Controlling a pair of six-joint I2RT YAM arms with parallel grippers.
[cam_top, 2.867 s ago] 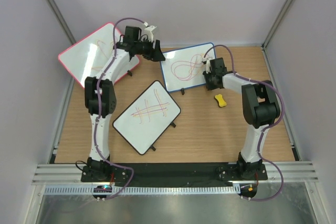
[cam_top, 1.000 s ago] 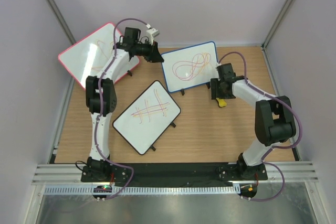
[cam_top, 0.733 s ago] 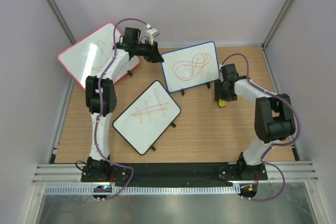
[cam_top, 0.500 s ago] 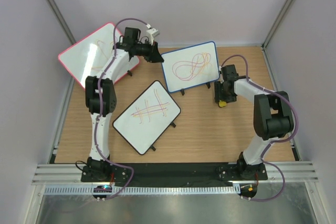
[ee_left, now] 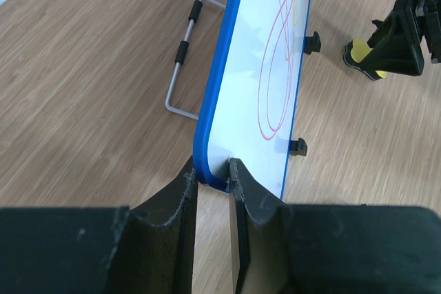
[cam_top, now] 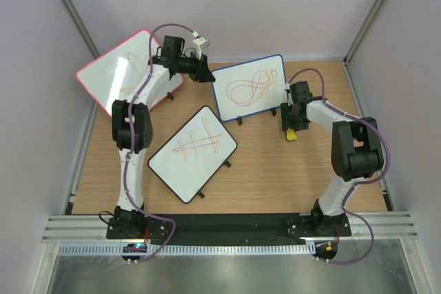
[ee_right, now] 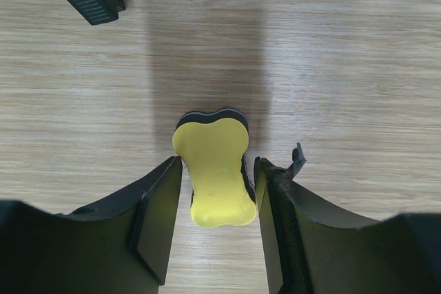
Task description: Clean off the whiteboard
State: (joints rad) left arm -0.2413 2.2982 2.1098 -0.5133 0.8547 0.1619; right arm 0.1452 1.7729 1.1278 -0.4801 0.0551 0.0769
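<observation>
Whiteboard (cam_top: 248, 89): the blue-framed board is standing in the upper centre of the top view, at the far side of the bench (cam_top: 275, 177). It is carrying purple and orange loops across its face. In the left wrist view it is running edge-on up the middle of the frame. Two small black feet are projecting from its face side, and a wire stand (ee_left: 185, 60) is lying on the wood at its back.

Left fingers (ee_left: 248, 201): they are closed on the board's rounded corner, one on each face of the blue frame, at the bottom centre of the left wrist view. In the top view this is the board's upper left corner.

Right fingers (ee_right: 157, 215): they are standing apart over the wood, to the right of the board. They are straddling a yellow eraser (ee_right: 215, 170) that is lying flat on the bench. Each finger is sitting close against a flank of the eraser, and a thin gap is showing on the right side. The eraser is not being lifted.

Other items: a pink-framed board (cam_top: 127, 67) is leaning at the upper left. A black-framed board (cam_top: 193, 163) with crossed lines is lying at the centre.
</observation>
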